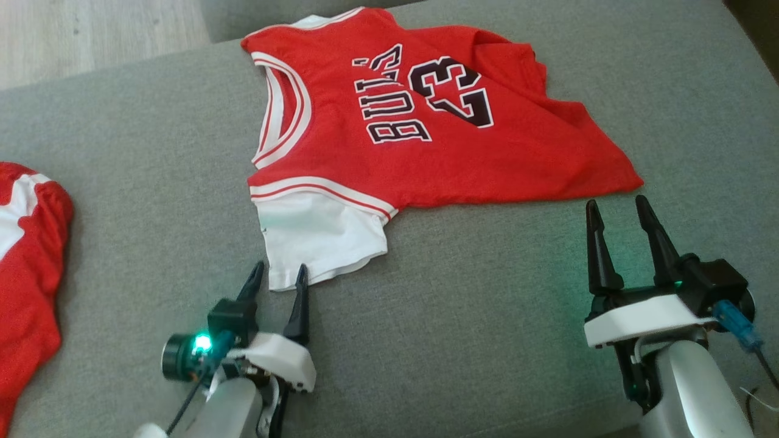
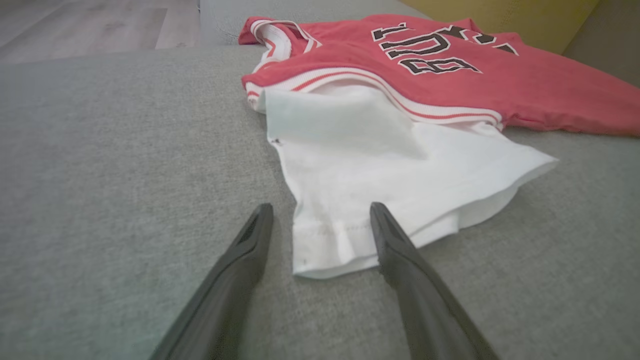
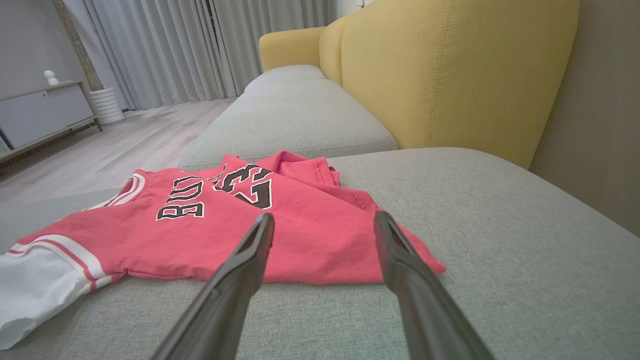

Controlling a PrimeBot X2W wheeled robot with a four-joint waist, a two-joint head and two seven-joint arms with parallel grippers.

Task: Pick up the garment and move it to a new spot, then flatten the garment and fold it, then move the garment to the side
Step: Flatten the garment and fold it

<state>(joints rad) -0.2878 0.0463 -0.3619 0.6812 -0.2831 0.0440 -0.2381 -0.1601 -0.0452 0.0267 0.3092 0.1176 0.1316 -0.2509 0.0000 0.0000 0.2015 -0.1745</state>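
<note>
The garment is a red jersey with white trim, a white sleeve and black lettering, lying spread but creased on the grey sofa seat. My left gripper stands open at the hem of the white sleeve, its fingertips straddling the sleeve's corner in the left wrist view. My right gripper stands open just short of the garment's red bottom corner, nothing between its fingers. The left gripper and the right gripper both show wide gaps.
Another red and white garment lies at the left edge of the grey seat. A yellow backrest rises behind the cushion. Wooden floor lies beyond the far edge.
</note>
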